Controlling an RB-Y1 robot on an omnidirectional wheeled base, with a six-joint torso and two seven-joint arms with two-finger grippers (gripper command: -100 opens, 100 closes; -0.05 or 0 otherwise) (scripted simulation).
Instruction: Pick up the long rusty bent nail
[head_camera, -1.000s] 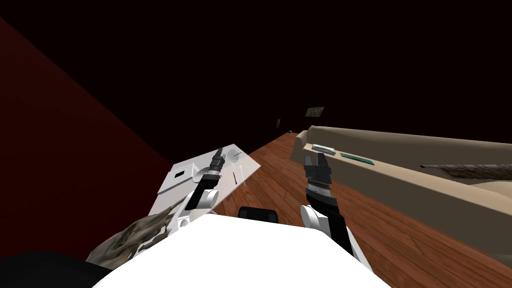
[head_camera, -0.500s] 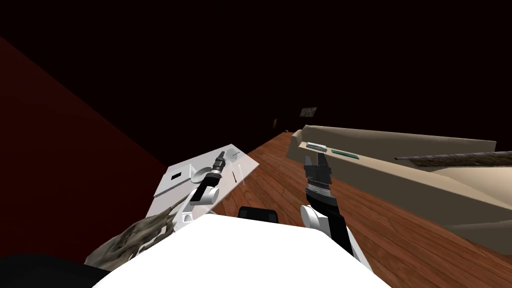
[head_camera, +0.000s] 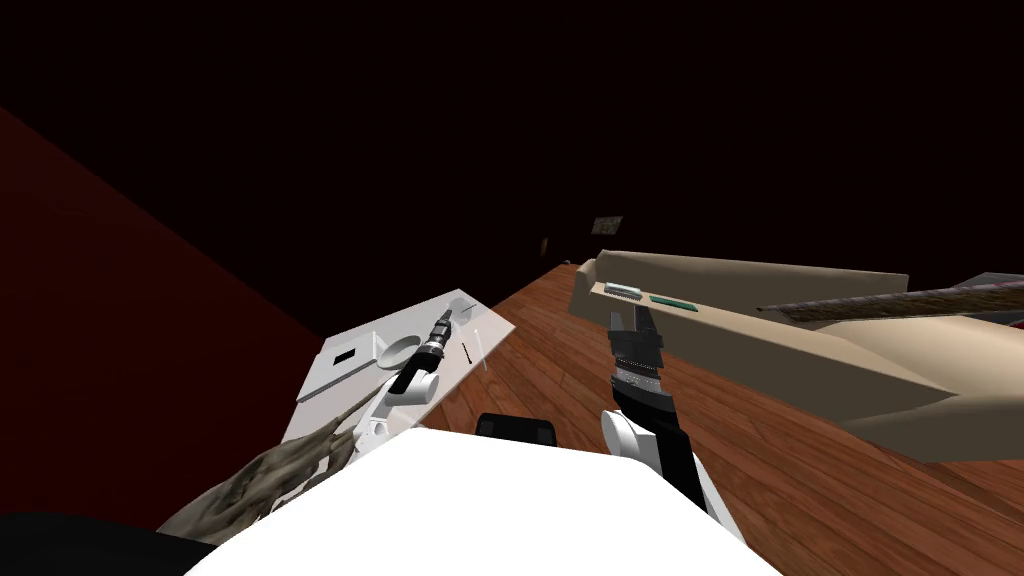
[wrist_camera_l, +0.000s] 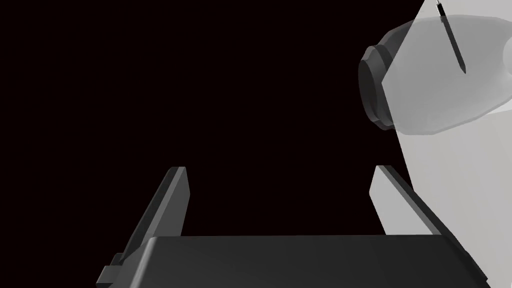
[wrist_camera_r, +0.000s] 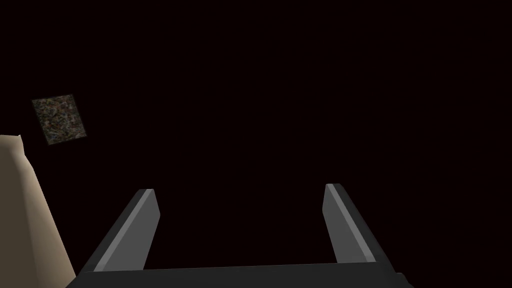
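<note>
Turned the base a bit since a sec ago, got left tool (head_camera: 446, 316) closer to the nail (head_camera: 466, 352). Looks like a thin dark sliver, lying on the smooth white bench (head_camera: 340, 385) by a round grey dish (wrist_camera_l: 425, 95). Still off to one side of that tool tho, prob needs more reach. Holding both tools wide & empty, right tool (head_camera: 630, 318) over the wood plank floor (head_camera: 560, 380).

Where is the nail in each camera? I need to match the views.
Head view: the nail, a thin dark line on the white table, beside the left tool.
Left wrist view: the nail is not in view; a dark pen-like thing lies beyond the open left tool, across a translucent rounded shape.
Right wrist view: the open right tool faces a black area, away from the white table.
Shared landmark: the white table.
</note>
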